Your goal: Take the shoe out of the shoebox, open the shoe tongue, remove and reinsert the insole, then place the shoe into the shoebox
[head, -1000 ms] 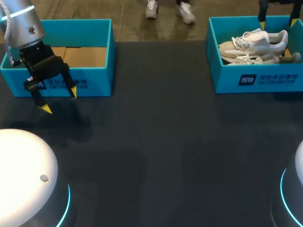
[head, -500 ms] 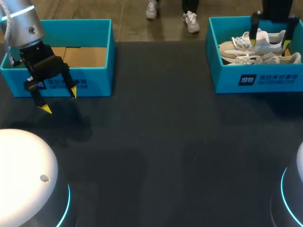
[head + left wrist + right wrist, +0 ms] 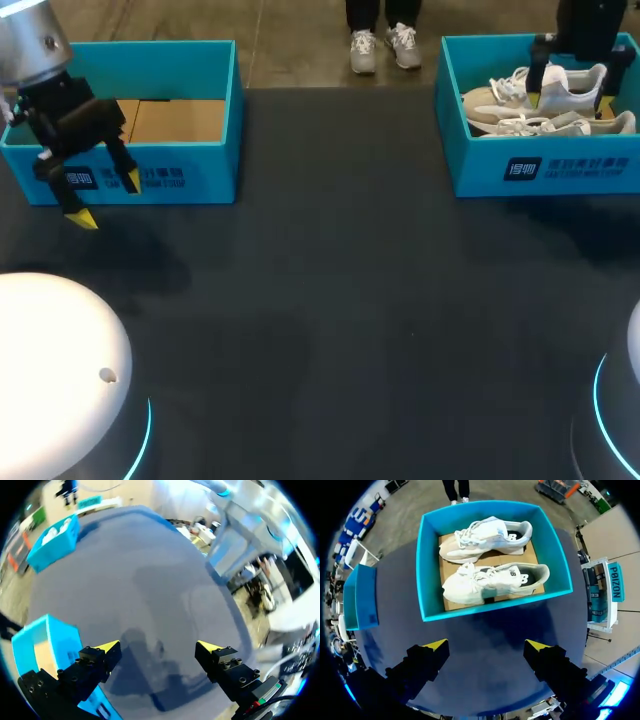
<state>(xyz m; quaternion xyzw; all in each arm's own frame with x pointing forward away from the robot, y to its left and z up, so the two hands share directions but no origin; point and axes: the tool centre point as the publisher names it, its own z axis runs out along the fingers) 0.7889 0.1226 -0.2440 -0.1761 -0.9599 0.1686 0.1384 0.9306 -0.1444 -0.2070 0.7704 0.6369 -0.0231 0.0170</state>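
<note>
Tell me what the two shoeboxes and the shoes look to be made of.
Shoebox with the shoes: likely cardboard, matte teal outside, bare brown floor inside.
Empty shoebox: the same by its look, thin straight teal walls with a brown floor showing.
Shoes: off-white fabric or suede-like panels with woven laces and a dark lining; the exact material is unclear.

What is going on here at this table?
Two robot arms are at a dark table. The right gripper hangs over the blue shoebox, jaws open, not touching the two white shoes inside. The left gripper, also open and holding nothing, hangs near the other blue box.
</note>
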